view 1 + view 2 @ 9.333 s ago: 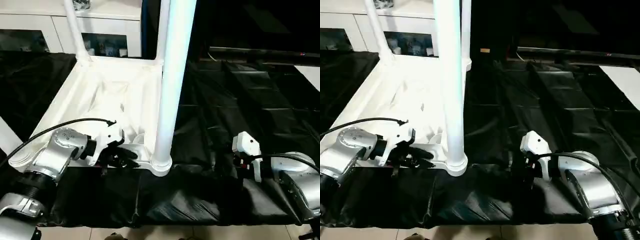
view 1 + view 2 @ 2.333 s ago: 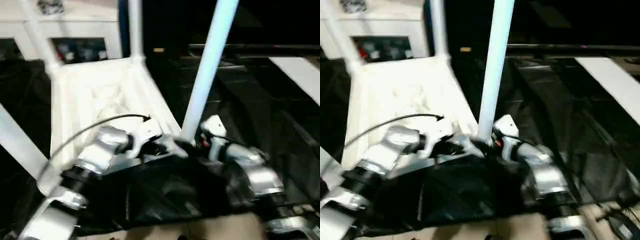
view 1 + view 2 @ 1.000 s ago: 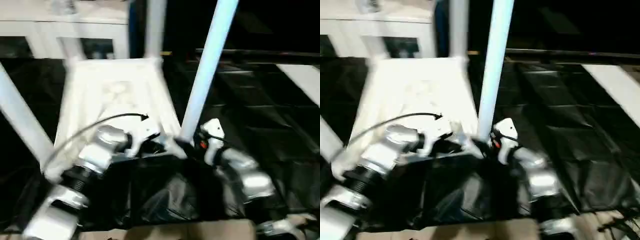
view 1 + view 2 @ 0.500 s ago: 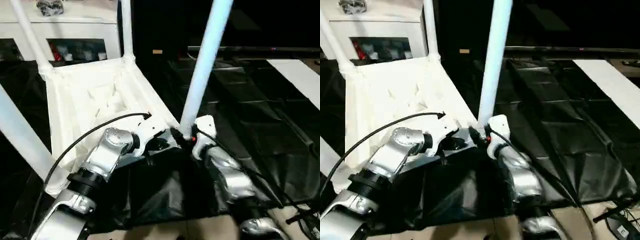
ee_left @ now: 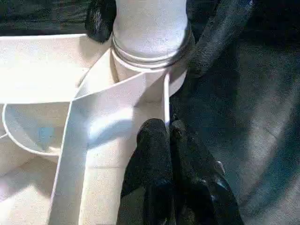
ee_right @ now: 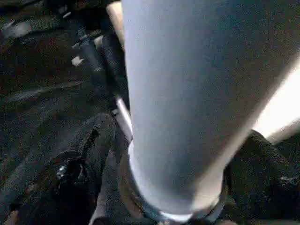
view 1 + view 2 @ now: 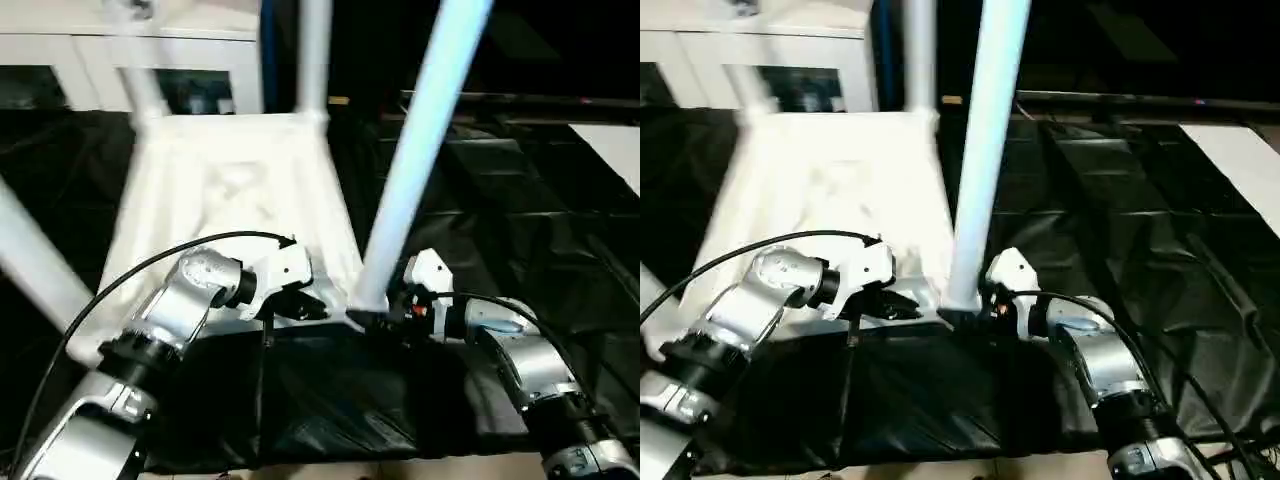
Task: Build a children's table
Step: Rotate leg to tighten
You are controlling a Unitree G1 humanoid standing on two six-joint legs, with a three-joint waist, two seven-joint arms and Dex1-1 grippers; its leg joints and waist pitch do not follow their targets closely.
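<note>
Four legs standing up from upturned tabletop [image 7: 240, 185] on black sheet [image 7: 520, 230]; near-corner leg [image 7: 415, 165] straddled at base by wide-spread right gripper [image 5: 154, 26], left gripper [image 5: 161, 140], pinched flat, pressing rim alongside; best seated by squeezing low and twisting straight down.

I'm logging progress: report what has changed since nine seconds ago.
The right gripper has moved left off the black cloth to the near leg, and its jaws now stand open around the leg's base. The left gripper stays shut at the tabletop's near edge, and the leg stays in its corner socket.
</note>
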